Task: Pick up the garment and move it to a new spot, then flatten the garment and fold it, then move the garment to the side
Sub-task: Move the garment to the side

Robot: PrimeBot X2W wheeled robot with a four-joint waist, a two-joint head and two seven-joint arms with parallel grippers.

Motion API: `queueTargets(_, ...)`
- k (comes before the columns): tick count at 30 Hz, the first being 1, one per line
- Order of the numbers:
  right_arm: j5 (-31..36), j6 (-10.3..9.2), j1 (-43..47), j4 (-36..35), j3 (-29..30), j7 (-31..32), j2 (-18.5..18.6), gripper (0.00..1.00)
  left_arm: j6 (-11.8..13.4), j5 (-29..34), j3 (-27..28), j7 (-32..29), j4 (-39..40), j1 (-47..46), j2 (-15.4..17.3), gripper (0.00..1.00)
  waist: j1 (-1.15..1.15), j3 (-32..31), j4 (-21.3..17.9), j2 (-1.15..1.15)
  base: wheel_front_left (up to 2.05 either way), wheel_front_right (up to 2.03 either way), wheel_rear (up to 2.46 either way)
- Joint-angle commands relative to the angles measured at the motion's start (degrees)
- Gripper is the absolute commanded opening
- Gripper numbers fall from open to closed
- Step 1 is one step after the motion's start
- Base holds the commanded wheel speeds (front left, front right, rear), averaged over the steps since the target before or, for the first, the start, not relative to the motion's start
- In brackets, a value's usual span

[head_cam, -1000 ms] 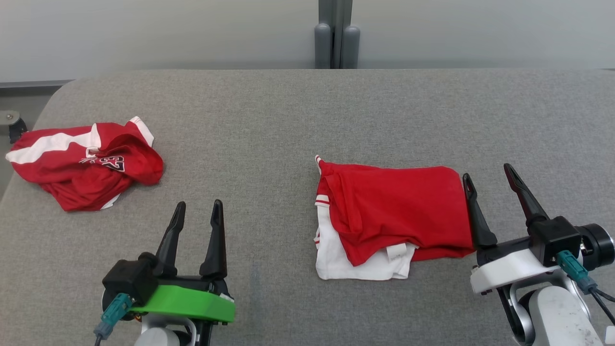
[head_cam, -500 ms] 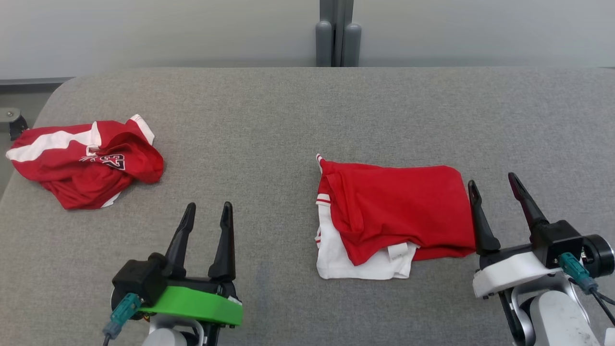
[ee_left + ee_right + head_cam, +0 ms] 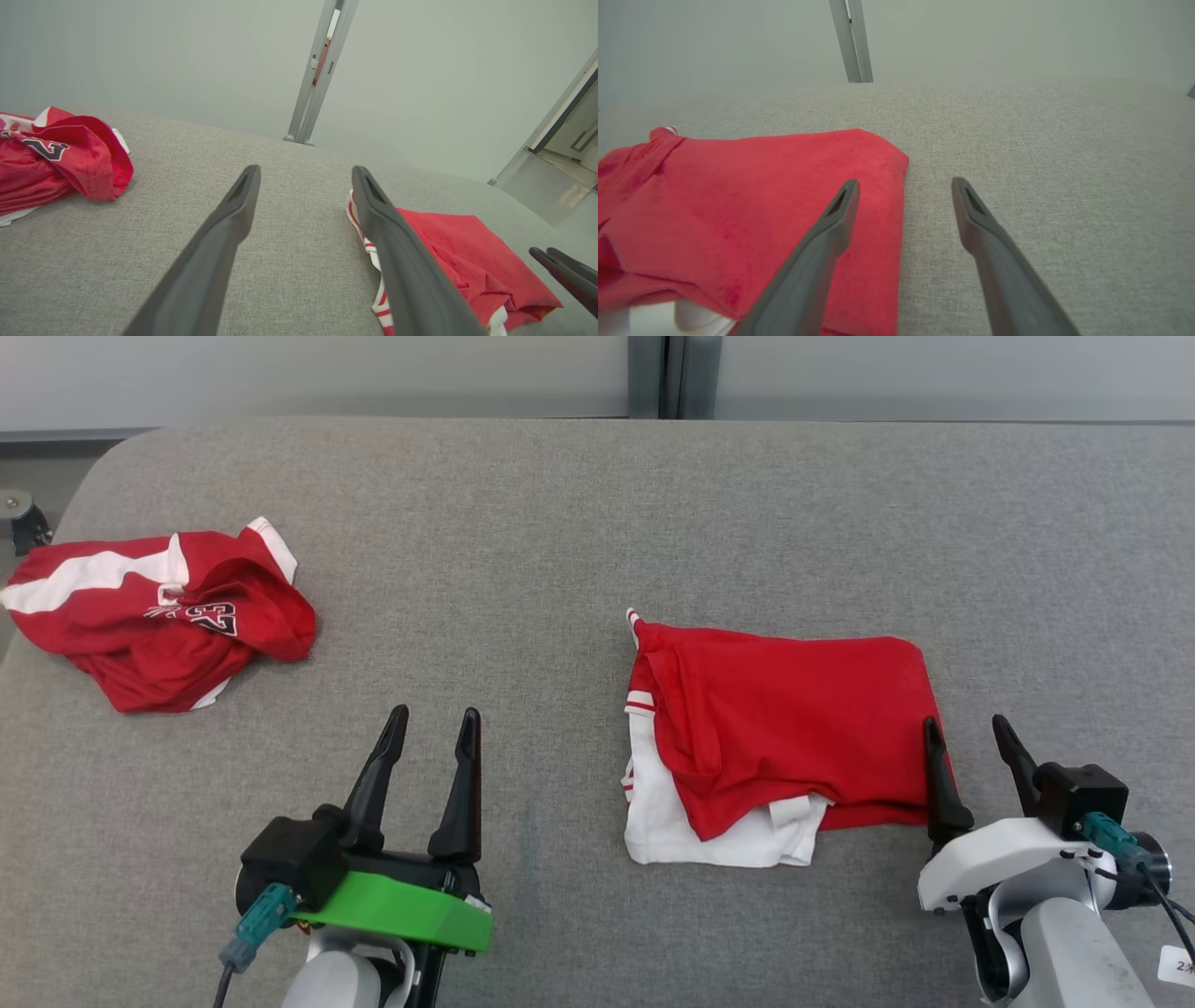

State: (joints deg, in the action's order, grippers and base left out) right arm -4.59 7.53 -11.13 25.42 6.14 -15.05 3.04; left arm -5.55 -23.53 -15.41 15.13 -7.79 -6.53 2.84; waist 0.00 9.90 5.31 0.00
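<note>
A: Where does the folded garment (image 3: pixel 784 728) lie?

B: Flat on the gray padded table (image 3: pixel 560 523), right of centre. Red layer on top, white layer poking out at the near edge, small white tag showing there.

A: And the right gripper (image 3: pixel 963 721)?

B: At the garment's right edge, towards the near corner. Fingers spread wide, nothing between them. In the right wrist view the inner finger sits over the red cloth just inside the edge, and the outer finger is over bare table beside it, so the gripper straddles the edge.

A: Is it touching the cloth?

B: Hard to say. The inner finger looks to be on or just above the fabric, and the angle doesn't settle it. No cloth is pinched or lifted.

A: Left gripper (image 3: pixel 436 711)?

B: Fingers also spread, holding nothing. It is over bare table at the near left, well apart from the folded garment, which lies off to its right. The left wrist view shows that garment's striped left edge just past the right-hand finger.

A: Anything else?

B: A crumpled red jersey (image 3: pixel 159 616) with white stripes and a printed number at the table's far left edge, bunched up, well clear of both grippers.
</note>
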Motion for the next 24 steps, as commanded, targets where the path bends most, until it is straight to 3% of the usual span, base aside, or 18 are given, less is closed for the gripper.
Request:
queueTargets(1,-1.14,-0.10,-1.14,1.46,-0.09,-0.17,0.03,1.00,-0.30,0.77,-0.16,0.00,-0.09,-1.12,0.13,1.00,0.00,1.15,0.74,0.00,0.00,0.00,0.00)
queueTargets(10,-6.22,-0.10,-4.87,11.00,-3.19,-0.16,-0.08,1.00,-0.27,1.23,-1.02,0.00,-0.15,-2.10,0.13,1.00,0.00,2.67,2.07,0.00,0.00,0.00,0.00)
queueTargets(12,-6.24,-0.09,-5.37,12.07,-4.01,-0.07,-0.14,0.30,-0.27,1.33,-0.87,0.00,-0.08,-2.10,0.13,1.00,0.00,2.64,1.87,0.00,0.00,0.00,0.00)
queueTargets(13,-5.67,-0.10,-5.67,12.32,-4.11,-0.03,-0.13,0.00,-0.28,1.57,-0.78,0.00,-0.04,-2.06,0.13,1.00,0.00,2.56,1.59,0.00,0.00,0.00,0.00)
queueTargets(20,-0.49,-0.11,-7.68,9.89,-4.37,-0.11,2.46,0.00,-0.55,2.76,-1.86,0.00,0.84,-2.26,0.13,1.00,0.00,2.12,-1.68,0.00,0.00,0.00,0.00)
queueTargets(24,3.23,-0.11,-9.13,8.69,-7.01,-0.12,6.00,0.00,-0.86,4.38,-2.20,0.01,1.27,-2.68,0.13,1.00,0.00,2.65,-4.99,0.00,0.00,0.00,0.00)
